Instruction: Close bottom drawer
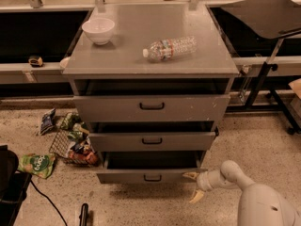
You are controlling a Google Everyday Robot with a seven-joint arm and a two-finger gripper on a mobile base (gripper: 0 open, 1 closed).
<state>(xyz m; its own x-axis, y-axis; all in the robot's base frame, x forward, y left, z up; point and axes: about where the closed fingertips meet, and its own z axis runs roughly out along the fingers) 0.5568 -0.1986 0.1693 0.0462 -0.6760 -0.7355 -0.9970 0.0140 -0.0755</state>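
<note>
At the far left, on the speckled floor, crumpled snack bags (37,164) and a tipped wire basket (63,146) lay beside the grey metal cabinet (150,66), out of the drawers' way. On the cabinet's flat top a small white bowl (98,30) stood upright near the back-left corner. A clear plastic water bottle (169,48) lay on its side right of the middle, well apart from the bowl and short of the right edge.

Below the top's front edge, each of the three drawers showed a dark gap above its front: the tall-fronted top drawer (151,108), the middle drawer (152,141), and lowest, the bottom drawer (141,177) with its small black handle (152,178), drawn out with its dark inside open to view.

The white arm (225,174) reached in low from the right and set the two-finger gripper (190,188) at the right end of that front. Its jaws were spread and held nothing – sensible, since a push needs no grasp. The upper finger looked to be against the front, though contact was unclear – the closing seemed under way, not done
</note>
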